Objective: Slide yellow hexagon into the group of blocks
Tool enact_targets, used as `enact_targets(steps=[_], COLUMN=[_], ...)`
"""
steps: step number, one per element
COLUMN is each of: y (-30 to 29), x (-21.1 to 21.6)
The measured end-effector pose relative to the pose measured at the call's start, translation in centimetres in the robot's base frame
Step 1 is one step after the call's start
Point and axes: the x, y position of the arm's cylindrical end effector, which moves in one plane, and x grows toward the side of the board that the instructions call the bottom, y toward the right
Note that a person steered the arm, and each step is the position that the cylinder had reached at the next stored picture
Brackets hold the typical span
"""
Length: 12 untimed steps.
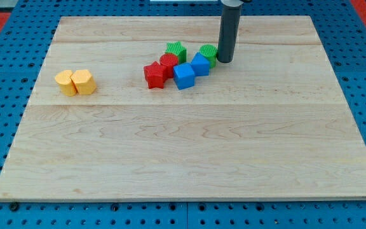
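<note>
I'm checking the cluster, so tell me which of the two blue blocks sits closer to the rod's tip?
The upper-right blue block, beside the green cylinder, is closer to my tip. The other blue block sits lower and further left, by the red star.

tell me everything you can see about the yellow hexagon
The yellow hexagon is a small, matte, solid-looking block lying flat on the wooden board toward the view's left. Its left side touches another yellow block of unclear shape. It sits well apart from the group of blocks, and my tip is far off at that group's right.
</note>
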Motion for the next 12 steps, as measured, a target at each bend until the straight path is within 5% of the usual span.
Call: enact_targets(steps=[2,3,4,5,8,12], y=[-1.3,1.4,-8.4,-18.7,-36.8,-27.9], x=[0.8,8.2,12.3,11.0,10.7,7.1])
